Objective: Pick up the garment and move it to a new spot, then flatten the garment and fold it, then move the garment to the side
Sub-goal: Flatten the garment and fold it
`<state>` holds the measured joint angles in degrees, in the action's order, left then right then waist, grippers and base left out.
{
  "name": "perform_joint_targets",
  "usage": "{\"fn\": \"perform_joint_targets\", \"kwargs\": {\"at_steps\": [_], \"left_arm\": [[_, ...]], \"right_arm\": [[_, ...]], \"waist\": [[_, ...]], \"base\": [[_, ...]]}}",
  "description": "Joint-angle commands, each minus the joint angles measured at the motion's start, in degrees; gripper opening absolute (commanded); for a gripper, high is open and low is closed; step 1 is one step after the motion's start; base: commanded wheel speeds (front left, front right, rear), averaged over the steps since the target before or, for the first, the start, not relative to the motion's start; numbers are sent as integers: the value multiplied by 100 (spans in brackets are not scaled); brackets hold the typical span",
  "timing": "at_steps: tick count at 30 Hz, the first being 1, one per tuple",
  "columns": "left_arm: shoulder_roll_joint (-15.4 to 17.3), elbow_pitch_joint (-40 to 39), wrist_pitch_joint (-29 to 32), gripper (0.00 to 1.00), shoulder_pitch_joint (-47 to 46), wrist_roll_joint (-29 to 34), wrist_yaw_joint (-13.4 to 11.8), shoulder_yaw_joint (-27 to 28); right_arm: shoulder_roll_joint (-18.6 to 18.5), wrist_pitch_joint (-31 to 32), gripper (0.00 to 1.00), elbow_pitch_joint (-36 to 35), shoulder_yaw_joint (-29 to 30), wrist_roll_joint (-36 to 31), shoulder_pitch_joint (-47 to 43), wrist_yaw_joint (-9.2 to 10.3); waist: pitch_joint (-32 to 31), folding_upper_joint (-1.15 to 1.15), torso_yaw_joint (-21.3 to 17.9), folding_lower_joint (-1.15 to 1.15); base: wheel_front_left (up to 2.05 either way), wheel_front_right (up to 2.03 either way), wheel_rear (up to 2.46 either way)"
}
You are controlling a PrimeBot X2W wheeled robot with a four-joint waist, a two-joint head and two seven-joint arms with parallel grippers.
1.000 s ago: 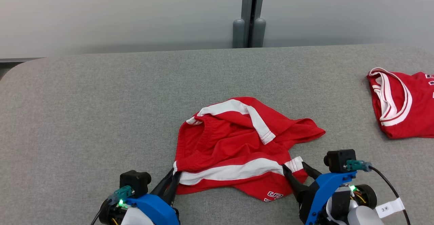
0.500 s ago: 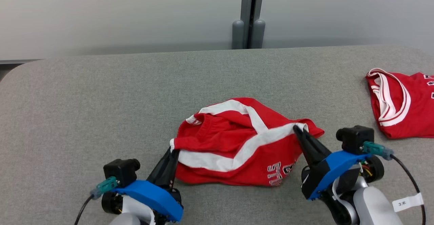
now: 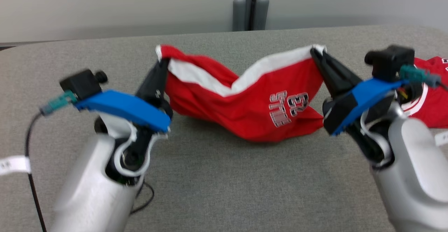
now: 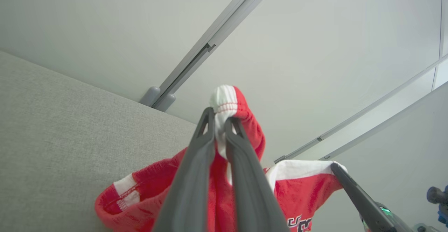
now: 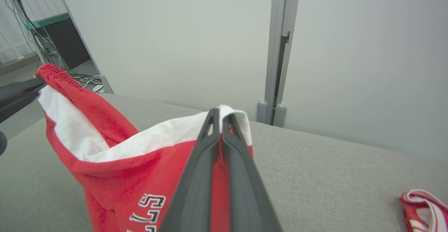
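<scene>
Grey felt-like cloth covers the table [image 3: 217, 190] in front of me, with a pale wall [image 3: 105, 4] and a grey upright post [image 3: 250, 4] behind its far edge. The red shorts [image 3: 252, 109] hang stretched between my two arms. My left gripper [image 3: 162, 61] is pinched on one upper corner, where white trim bunches past the fingertips, and my right gripper [image 3: 316, 53] is pressed together on the other white-edged corner. The top edge sags in a shallow dip between the two pinches and the printed lettering faces me. The lowest fold droops down to the table, though I cannot tell if it rests there. A second ago the shorts lay crumpled on the table with both grippers low at their near edge, the left already clamped on the cloth and the right with its jaws spread around a white-striped corner. Since then the right has closed and both arms have risen, lifting the cloth, and my head's view has shifted too. Another red and white garment [image 3: 432, 99] lies on the table beyond my right wrist, apart from the shorts. Seen from the right wrist, a dark rack [image 5: 68, 44] with cables stands past the table's far left end
</scene>
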<state>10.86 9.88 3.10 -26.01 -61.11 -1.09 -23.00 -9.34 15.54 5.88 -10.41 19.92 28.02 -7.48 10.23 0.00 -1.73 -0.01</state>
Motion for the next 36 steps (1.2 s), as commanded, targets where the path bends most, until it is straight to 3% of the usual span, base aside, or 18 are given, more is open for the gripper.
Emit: {"fn": "perform_joint_targets", "kwargs": {"at_steps": [1, 6, 11, 15, 18, 25, 30, 36], "left_arm": [[-32, 118, 114, 0, -438, -176, -75, 188], [20, 666, 271, 0, -1959, -345, -264, 690], [2, 1194, -92, 0, -3365, -311, -292, 1097], [-76, 1457, -553, 0, -4154, -312, -66, 1339], [-88, 1614, -857, 0, -4403, -221, 276, 1363], [-243, 1994, -1486, 0, -3706, -218, 785, 1225], [-316, 2264, -1687, 0, -2463, -154, 859, 947], [-289, 2289, -1804, 0, -835, 123, 866, 546]], "right_arm": [[-122, -7, 0, 180, -112, 122, 536, -3], [-501, -366, 0, 949, -566, 187, 2355, -3], [-616, -1320, 0, 1731, -686, -124, 3991, -2], [-545, -2255, 0, 2193, -656, -429, 4866, -2], [-519, -2727, 0, 2428, -658, -606, 5179, -2], [-632, -2980, 0, 2802, -1157, -565, 4463, -2], [-898, -2787, 0, 2896, -1692, -125, 3315, -2], [-1457, -2045, 0, 2281, -1784, 657, 1718, -1]], "waist": [[329, 0, -100, 1], [933, 0, -283, 1], [1402, 0, -440, 1], [1609, 0, -519, 1], [1667, 0, -541, 1], [1736, 0, -490, 1], [1558, 0, -364, 1], [994, 0, -172, 1]], "base": [[0, 0, 0], [0, 0, 0], [0, 0, 0], [0, 0, 0], [0, 0, 0], [0, 0, 0], [0, 0, 0], [0, 0, 0]]}}
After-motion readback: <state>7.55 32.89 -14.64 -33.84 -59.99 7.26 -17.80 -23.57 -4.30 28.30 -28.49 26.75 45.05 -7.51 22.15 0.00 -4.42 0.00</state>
